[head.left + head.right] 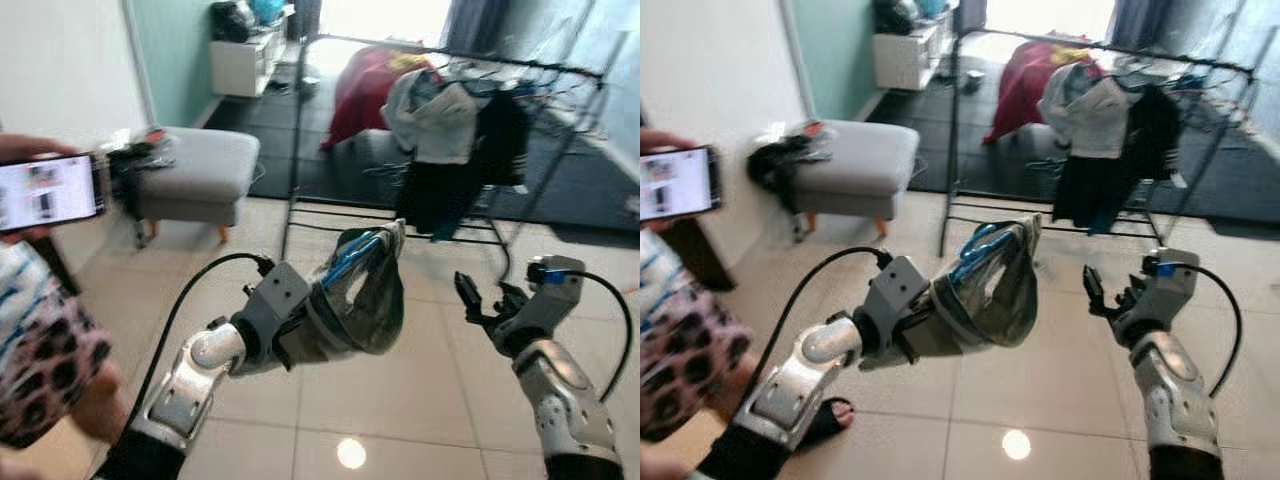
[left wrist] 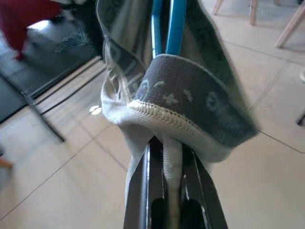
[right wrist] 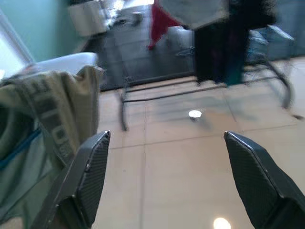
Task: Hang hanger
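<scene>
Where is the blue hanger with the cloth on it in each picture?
Left eye: hanger in the middle, in the left claw.
Right eye: middle, same claw.
Left wrist: top middle, above the fingers.
Right wrist: thin blue line at the left edge.
Shared landmark: clothes rack behind it.

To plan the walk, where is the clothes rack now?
In the eye views the clothes rack stands ahead across the tiled floor, right of the grey stool, with clothes hanging on it.

hanger [image 1: 350, 258]: blue, draped in grey-green garment [image 1: 365, 300] | held up above tiled floor, short of rack [image 1: 560, 70]
</scene>
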`<state>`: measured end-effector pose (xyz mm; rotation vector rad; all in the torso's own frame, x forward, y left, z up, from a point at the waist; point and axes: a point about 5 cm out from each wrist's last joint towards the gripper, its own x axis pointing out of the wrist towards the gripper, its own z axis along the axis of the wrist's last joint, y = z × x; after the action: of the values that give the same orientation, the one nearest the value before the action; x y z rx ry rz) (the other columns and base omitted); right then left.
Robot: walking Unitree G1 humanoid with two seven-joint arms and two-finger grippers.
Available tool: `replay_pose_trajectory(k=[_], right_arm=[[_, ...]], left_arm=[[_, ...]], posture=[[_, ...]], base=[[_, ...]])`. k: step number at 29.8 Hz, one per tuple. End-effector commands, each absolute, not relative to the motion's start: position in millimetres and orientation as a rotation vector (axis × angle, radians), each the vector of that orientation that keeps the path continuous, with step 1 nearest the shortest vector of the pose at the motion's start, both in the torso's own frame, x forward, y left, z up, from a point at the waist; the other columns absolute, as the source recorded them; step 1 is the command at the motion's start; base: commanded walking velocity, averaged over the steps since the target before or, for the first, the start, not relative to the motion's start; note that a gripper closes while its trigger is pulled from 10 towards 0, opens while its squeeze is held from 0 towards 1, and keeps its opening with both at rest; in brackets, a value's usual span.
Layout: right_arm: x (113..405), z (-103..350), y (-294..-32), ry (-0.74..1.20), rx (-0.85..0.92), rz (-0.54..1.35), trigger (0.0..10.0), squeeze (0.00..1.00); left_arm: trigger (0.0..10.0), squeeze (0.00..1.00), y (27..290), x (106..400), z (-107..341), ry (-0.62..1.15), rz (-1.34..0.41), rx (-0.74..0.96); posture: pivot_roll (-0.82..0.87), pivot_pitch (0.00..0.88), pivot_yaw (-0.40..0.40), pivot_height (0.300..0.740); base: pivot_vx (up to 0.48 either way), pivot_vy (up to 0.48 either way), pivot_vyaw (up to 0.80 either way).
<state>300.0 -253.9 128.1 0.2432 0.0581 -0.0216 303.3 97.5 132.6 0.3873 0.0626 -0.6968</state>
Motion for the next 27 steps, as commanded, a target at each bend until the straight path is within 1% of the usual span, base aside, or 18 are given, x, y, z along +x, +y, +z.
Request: replay_pose_trajectory(k=[1,10,27], right_arm=[[296.9,125.1,-260.1,0.069,0.238,-0.044,10.0,0.00],[296.7,125.6,-260.1,0.062,0.237,-0.040,10.0,0.00],[296.6,125.4,-258.7,0.062,0.230,-0.024,10.0,0.00]], left_arm=[[10.0,0.00,91.5,303.3,135.2,0.053,-0.709,0.386],[10.0,0.00,88.6,304.2,134.6,0.062,-0.701,0.371],[10.0,0.00,85.4,303.9,132.2,0.081,-0.678,0.355]], posture=[[-0.05,0.042,-0.067,0.740],[-0.05,0.039,-0.067,0.740],[-0.06,0.033,-0.070,0.740]], base=[[0.394,0.000,0.00],[0.427,0.000,0.00],[0.480,0.000,0.00]])
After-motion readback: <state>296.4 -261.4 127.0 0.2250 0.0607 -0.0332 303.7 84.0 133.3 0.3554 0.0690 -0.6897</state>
